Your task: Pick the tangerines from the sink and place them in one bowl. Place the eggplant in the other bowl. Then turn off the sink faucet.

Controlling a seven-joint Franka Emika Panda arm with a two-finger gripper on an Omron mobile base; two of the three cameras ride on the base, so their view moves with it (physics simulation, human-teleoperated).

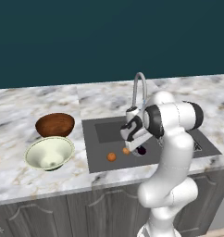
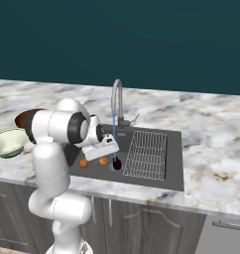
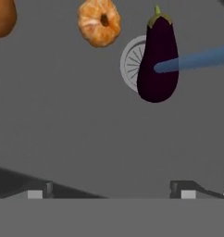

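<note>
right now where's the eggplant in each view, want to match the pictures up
Left base view: eggplant in the sink, partly behind the wrist, right of the two tangerines.
Right base view: lying at the wire rack's left edge, under the water stream.
Hand view: upper right, overlapping the drain.
Shared landmark: the nearer tangerine.

Even, flat rendered light, moderately bright, with no glare anywhere. The marble bench [image 1: 35,176] is lit evenly and the far wall stays a deep, dull teal. The sink [image 1: 97,152] reads as a dark, matte grey with little shading. No highlights sit on the eggplant [image 3: 158,55]. All views look slightly soft and low in resolution, with no edge distortion.
</note>
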